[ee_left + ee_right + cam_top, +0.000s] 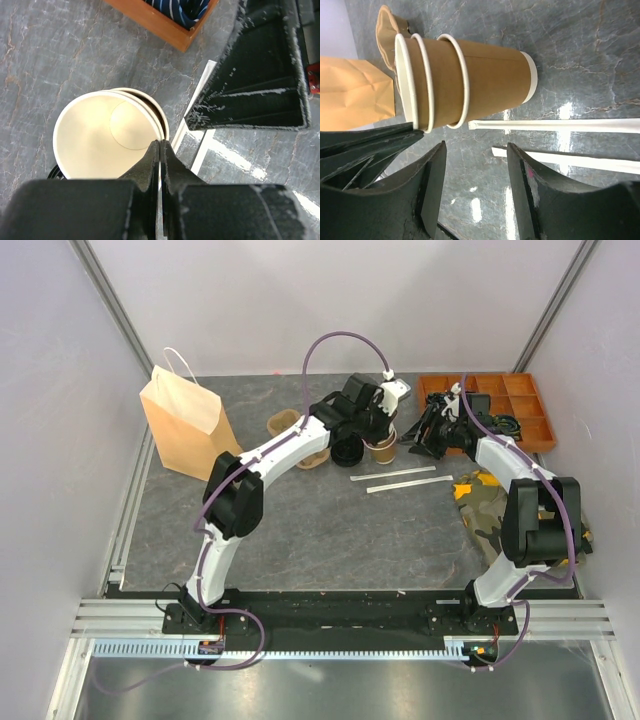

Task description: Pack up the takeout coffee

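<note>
From above, the stack of cups (385,447) stands upright on the worktop (300,530). The left tool (384,432) is directly over it and the right tool (416,445) is just to its right. A black lid (347,452) lies just left of the stack, with the pulp carrier (287,425) further left and the paper bag (183,425) beyond that. Two wrapped straws (393,475) lie just in front of the stack. The orange tray (520,410) is off to its right, towards the back.

In the left wrist view, the top cup (95,135) shows its white inside, and the rim of the cup below peeks out past its edge. The left tool (160,150) is clenched on the top cup's rim, with only the thin paper wall between its fingers.

The right wrist view shows three tan cups nested together (470,80). The right tool (475,185) is released, its fingers (432,190) about half open and clear of the stack, touching nothing. The two straws (555,125) lie in front of this tool and the stack. The bag (350,95) and carrier (387,30) show behind the stack.
</note>
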